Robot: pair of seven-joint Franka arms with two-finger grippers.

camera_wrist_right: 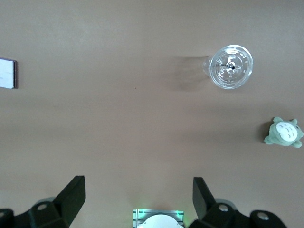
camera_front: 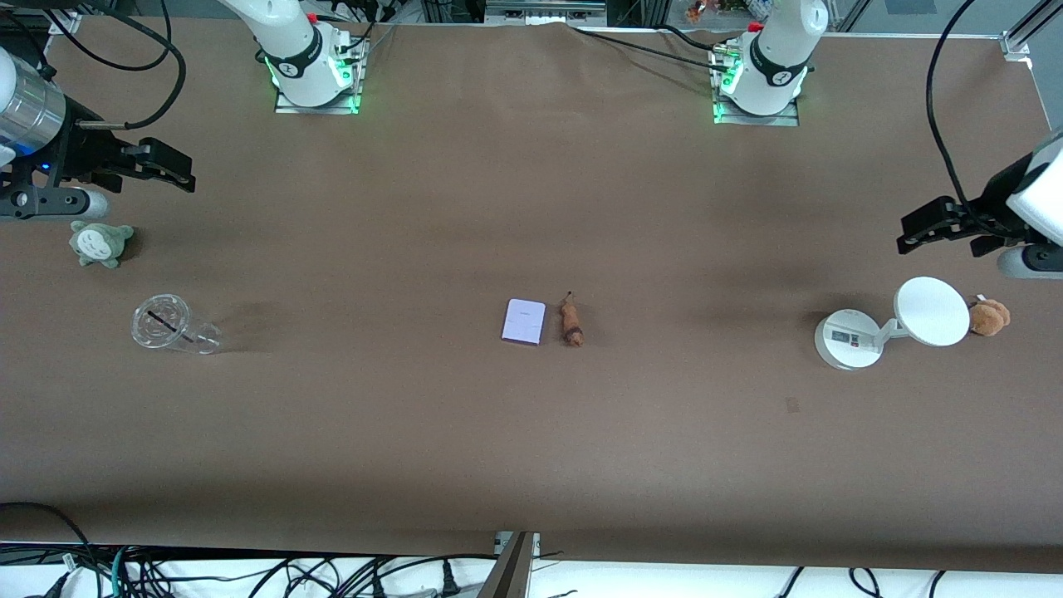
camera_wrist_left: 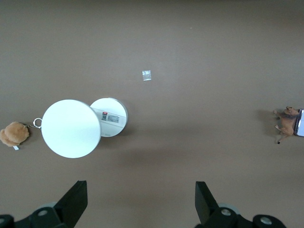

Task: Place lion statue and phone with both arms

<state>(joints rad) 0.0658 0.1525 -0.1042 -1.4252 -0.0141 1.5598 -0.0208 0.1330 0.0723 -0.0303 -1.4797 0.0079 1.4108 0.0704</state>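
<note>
My left gripper [camera_front: 913,234] and right gripper [camera_front: 178,170] hung with fingers spread wide and empty over their ends of the table [camera_front: 531,465], while the phone [camera_front: 524,321] and lion statue [camera_front: 570,323] lay side by side mid-table.
</note>
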